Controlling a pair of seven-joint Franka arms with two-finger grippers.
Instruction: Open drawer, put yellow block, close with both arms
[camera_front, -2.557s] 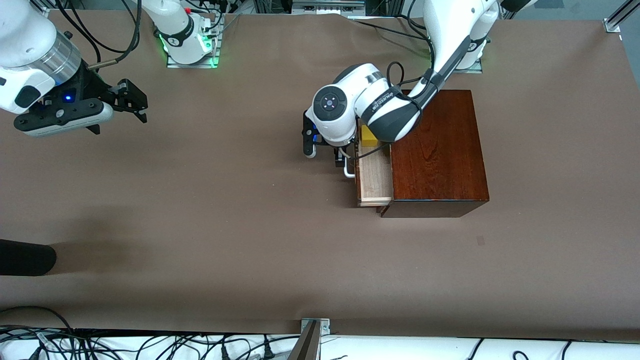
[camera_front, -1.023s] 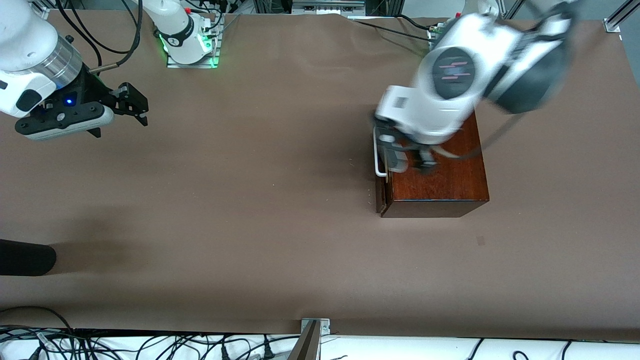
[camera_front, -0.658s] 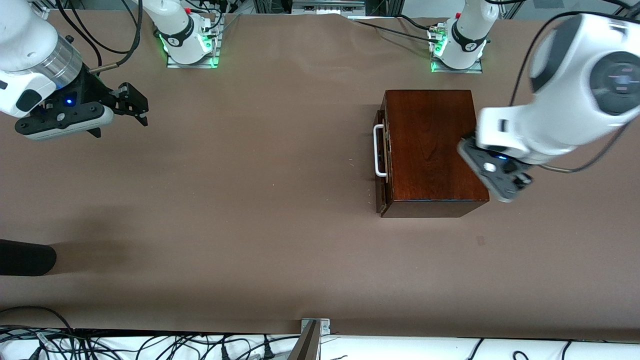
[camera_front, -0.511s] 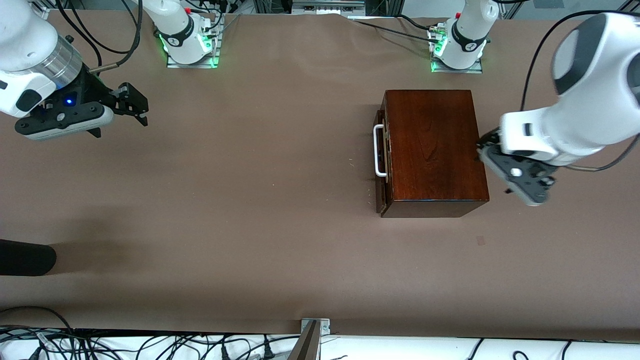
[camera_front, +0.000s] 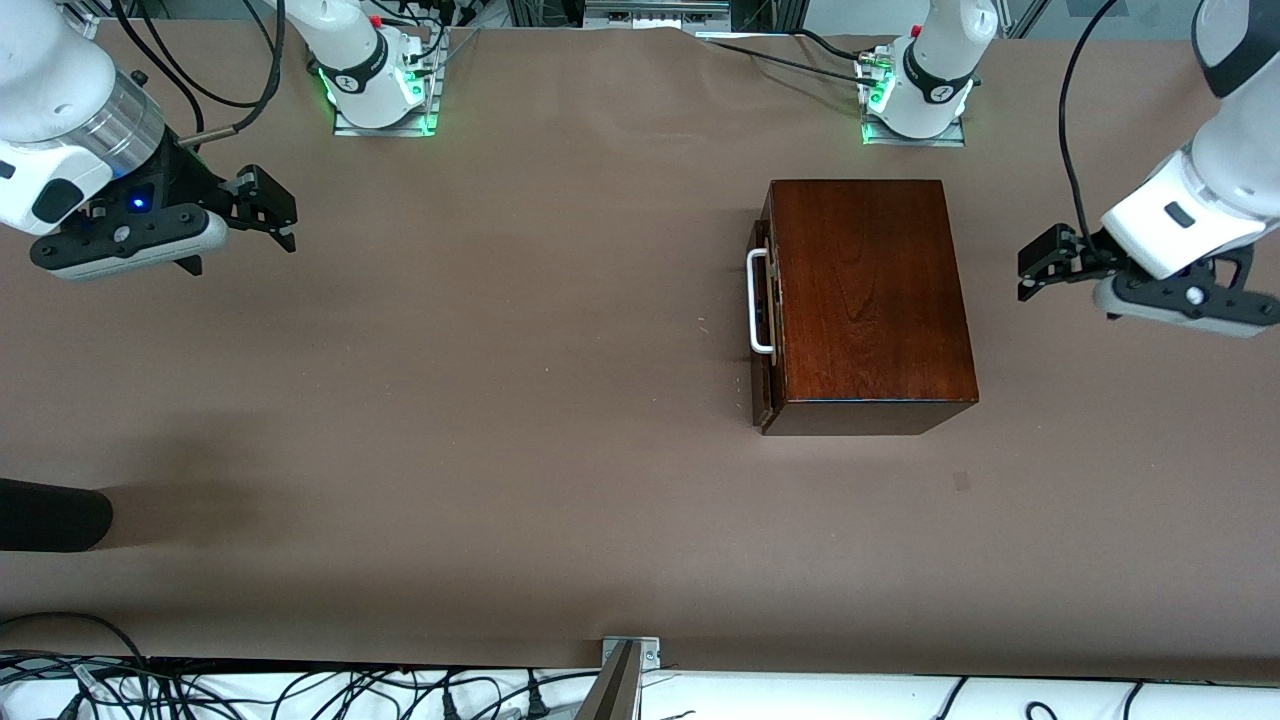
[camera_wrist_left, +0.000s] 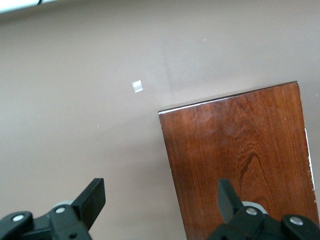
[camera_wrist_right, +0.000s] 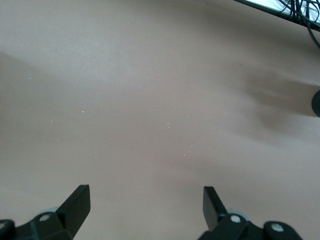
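The dark mahogany box (camera_front: 870, 300) stands toward the left arm's end of the table. Its drawer (camera_front: 763, 320) is shut, with the white bar handle (camera_front: 757, 300) on its front. The yellow block is out of view. My left gripper (camera_front: 1030, 272) is open and empty, up in the air beside the box's back end. In the left wrist view my left gripper (camera_wrist_left: 159, 197) is over the box's edge, with the box top (camera_wrist_left: 240, 150) below. My right gripper (camera_front: 288, 225) is open and empty, over bare table at the right arm's end. The right wrist view shows my right gripper (camera_wrist_right: 145, 200) over plain table.
A black rounded object (camera_front: 50, 515) pokes in at the table's edge at the right arm's end. A small pale mark (camera_front: 961, 481) lies on the table nearer to the camera than the box. It also shows in the left wrist view (camera_wrist_left: 136, 86). Cables run along the near edge.
The drawer was open with the yellow block inside and is now shut. My left arm swung from the drawer front, over the box, out to its end of the table. The right arm waits.
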